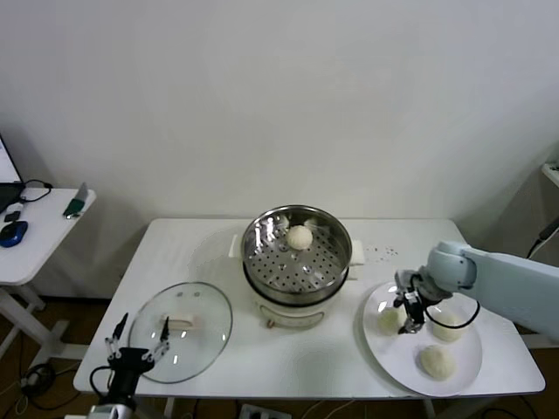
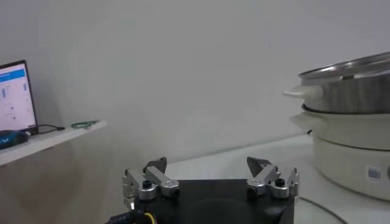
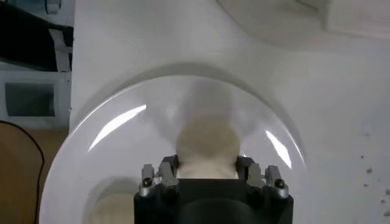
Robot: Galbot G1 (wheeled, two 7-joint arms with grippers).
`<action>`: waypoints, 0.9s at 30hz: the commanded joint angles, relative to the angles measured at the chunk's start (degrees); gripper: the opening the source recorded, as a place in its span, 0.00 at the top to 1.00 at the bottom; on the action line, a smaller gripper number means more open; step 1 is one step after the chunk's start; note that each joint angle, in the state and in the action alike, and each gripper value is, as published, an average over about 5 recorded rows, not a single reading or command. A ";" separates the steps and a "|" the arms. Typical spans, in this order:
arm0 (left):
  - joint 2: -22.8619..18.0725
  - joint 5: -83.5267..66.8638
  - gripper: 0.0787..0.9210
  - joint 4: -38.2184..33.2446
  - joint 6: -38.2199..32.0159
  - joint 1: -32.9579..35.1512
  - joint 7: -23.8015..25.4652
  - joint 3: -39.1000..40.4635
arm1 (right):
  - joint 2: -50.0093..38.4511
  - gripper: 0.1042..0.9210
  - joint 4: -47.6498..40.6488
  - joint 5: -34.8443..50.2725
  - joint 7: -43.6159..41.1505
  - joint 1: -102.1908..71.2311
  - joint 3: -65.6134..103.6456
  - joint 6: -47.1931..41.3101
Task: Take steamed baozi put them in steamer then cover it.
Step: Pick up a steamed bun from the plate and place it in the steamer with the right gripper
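Pick-up step: at lower right of the head view, the right gripper point(image 1: 409, 316) clasps a steamed baozi point(image 1: 390, 320) on the plate point(image 1: 384, 353); next, a lift toward the central steamer point(image 1: 296, 254).

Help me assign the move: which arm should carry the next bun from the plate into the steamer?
Right. The right gripper is shut on a baozi on the plate beside the steamer; the left gripper hangs open by the cover.

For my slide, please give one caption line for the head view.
Right gripper shut on a baozi on the white plate; one bun already in the steamer.
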 commanded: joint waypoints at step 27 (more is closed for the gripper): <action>0.96 1.33 0.12 -2.92 0.29 1.31 -0.24 2.41 | 30.96 0.34 -7.18 33.96 1.09 37.63 -15.59 -5.79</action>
